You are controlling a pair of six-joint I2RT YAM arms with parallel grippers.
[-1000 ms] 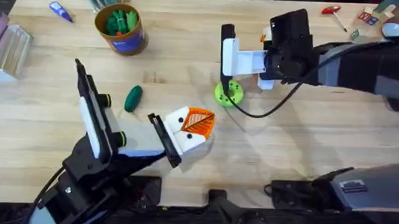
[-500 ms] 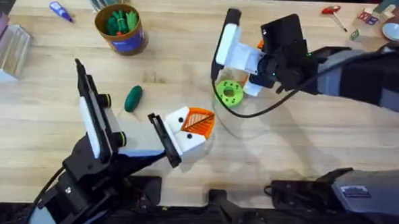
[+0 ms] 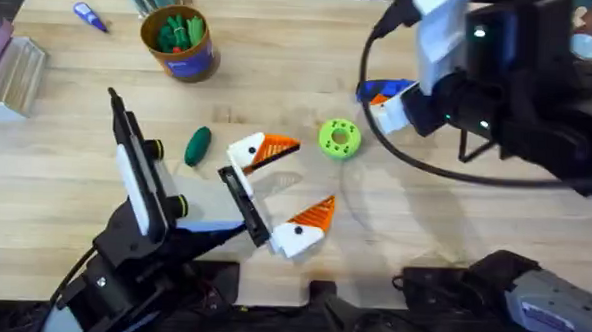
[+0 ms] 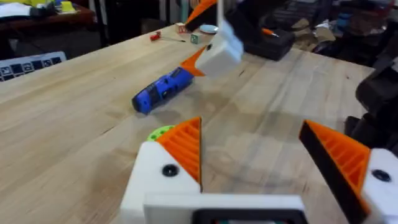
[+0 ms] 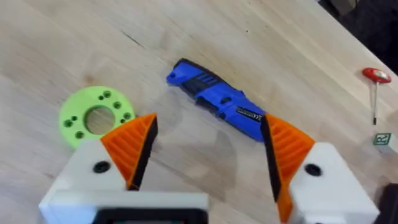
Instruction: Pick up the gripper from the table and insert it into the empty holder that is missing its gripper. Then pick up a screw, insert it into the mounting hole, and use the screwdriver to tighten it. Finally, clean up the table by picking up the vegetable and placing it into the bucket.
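The blue utility knife lies flat on the wood beyond the lime-green disc. My right gripper hangs open above it, nothing between its orange fingers. In the overhead view the raised right arm hides most of the knife. My left gripper stands wide open and empty near the table's front, and the knife lies farther off. The dark-green vegetable rests left of it. The bucket stands at the back left with green things inside. The loose gripper, holder and screw are out of view.
A purple-blue pen lies at the back left beside a clear box at the left edge. A red-handled tool lies past the utility knife. The right arm looms large over the back right.
My left gripper has opened wide. The right arm has risen from the disc and swung right toward the camera, and the blue utility knife now shows on the table.
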